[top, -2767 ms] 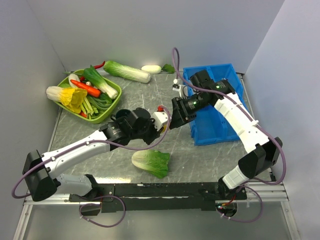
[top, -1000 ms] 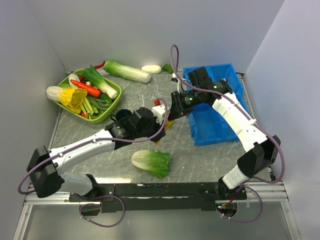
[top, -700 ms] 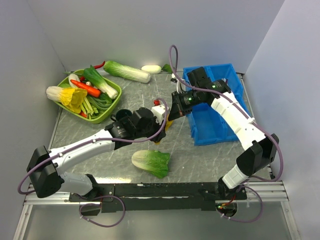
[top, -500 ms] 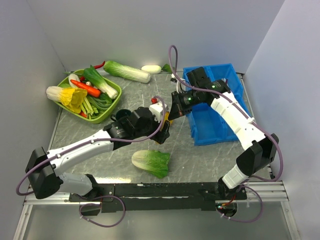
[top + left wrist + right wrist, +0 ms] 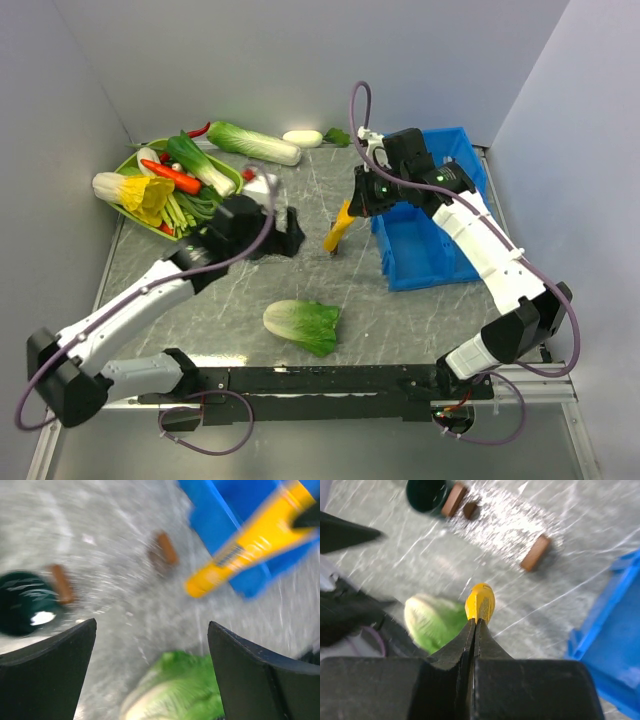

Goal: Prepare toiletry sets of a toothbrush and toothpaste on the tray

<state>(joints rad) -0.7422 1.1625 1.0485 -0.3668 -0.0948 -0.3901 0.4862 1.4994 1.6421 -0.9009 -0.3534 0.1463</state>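
Right gripper (image 5: pixel 476 626) clamped on yellow toothpaste (image 5: pixel 480 602) — tube hangs above surface (image 5: pixel 400 320), just beside blue tray (image 5: pixel 452 136). Left gripper (image 5: pixel 151 645) wide, empty. Step: toothpaste transfer; next, likely — swing over tray, then release.

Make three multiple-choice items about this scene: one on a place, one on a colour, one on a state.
1. Where does the blue tray stand?
A. on the robot's left
B. between the arm bases
C. on the robot's right

2. What colour is the toothpaste tube held by the right gripper?
A. green
B. yellow
C. white

3. In what state is the left gripper?
A. open and holding nothing
B. shut on a toothbrush
C. shut on a cabbage

Answers:
1. C: the top view shows the tray at the right, under the right arm.
2. B: the tube is yellow in every view.
3. A: the left wrist view shows it wide apart with nothing held.
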